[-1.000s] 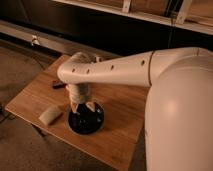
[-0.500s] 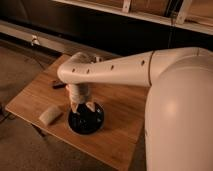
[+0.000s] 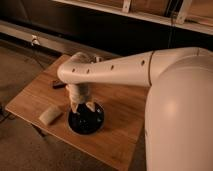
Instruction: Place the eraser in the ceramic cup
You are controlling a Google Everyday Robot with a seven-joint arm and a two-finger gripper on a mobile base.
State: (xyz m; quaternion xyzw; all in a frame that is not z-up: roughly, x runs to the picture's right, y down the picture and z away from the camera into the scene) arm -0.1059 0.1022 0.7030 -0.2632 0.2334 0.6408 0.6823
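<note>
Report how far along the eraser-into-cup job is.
Done: nothing visible yet. The small off-white oblong eraser lies on the wooden table, beside the black, round, glossy ceramic cup and apart from it. In hand: the gripper hangs over the ceramic cup, fingers apart, holding nothing. Left: reach the eraser, grasp it, carry it over and release it into the ceramic cup.

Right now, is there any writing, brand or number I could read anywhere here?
None can be read.
The arm shows only dark dots, no letters.
The tool, hanging over the ceramic cup, the eraser and the table bear no visible marks.
The small dark thing at the table's far edge is too small to tell.
</note>
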